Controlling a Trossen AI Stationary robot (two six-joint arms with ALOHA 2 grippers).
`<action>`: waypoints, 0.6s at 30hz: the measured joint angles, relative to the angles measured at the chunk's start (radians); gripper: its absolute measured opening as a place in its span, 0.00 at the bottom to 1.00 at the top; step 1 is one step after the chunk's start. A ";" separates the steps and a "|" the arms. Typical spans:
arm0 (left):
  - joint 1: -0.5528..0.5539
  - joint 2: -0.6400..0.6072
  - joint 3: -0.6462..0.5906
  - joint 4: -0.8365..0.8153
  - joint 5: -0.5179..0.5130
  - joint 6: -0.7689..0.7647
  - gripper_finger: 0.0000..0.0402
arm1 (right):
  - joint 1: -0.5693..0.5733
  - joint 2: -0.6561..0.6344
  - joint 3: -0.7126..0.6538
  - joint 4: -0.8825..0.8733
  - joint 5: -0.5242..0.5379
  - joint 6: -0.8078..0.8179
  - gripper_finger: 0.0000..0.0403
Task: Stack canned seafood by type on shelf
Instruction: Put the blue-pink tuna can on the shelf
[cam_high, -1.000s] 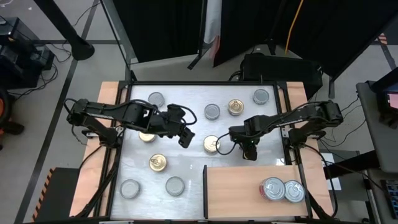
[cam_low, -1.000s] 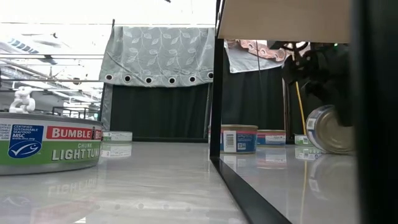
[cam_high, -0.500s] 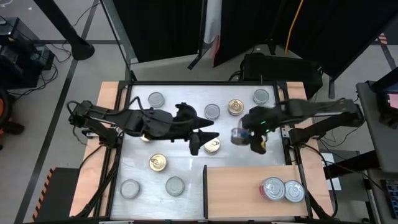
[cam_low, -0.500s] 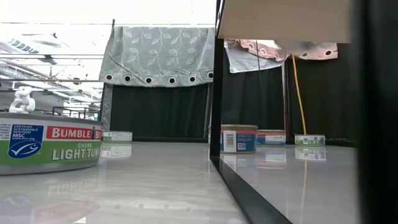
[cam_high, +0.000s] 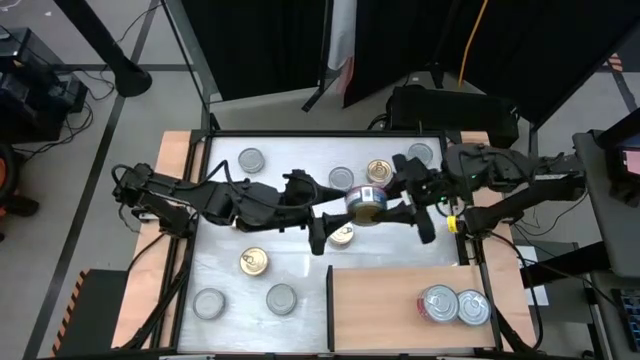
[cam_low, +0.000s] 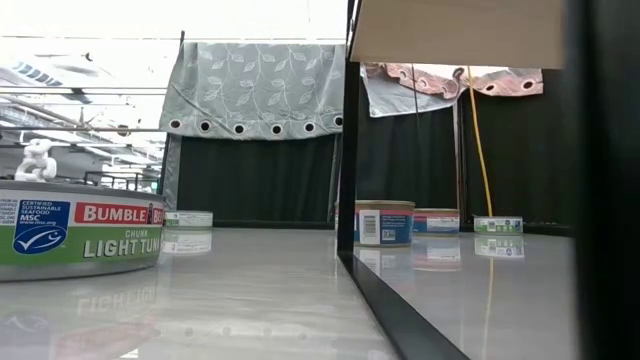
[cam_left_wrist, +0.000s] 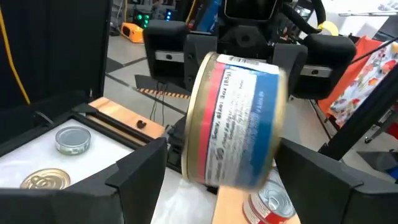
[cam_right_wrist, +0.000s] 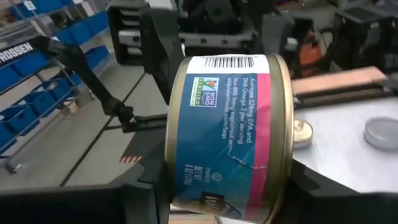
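The blue-and-pink labelled can (cam_high: 366, 201) hangs on edge above mid tabletop (cam_high: 300, 275), clamped by the right end effector (cam_high: 392, 203); the left end effector (cam_high: 322, 229), spread wide, now brackets it, having advanced. A mistimed release would drop it short of the shelf (cam_high: 380, 310)

Mid-worktop is crowded: left hand (cam_high: 322, 232) and right hand (cam_high: 414, 212) face each other w/ a blue-label can (cam_high: 366, 201) between them. A gold-top can (cam_high: 341, 234) sits just under left hand. Below right hand, shelf (cam_high: 380, 310) lies mostly bare; two cans (cam_high: 453, 305) occupy its far corner.
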 joint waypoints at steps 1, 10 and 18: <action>-0.001 0.000 0.000 -0.001 0.000 -0.001 0.73 | 0.003 0.011 0.000 0.012 0.000 -0.006 0.40; -0.012 0.000 0.000 -0.014 -0.010 0.010 0.69 | 0.012 0.082 -0.001 0.077 -0.001 -0.013 0.40; -0.025 0.000 0.000 -0.020 0.070 0.044 0.49 | 0.014 0.083 -0.001 0.093 -0.022 -0.010 0.42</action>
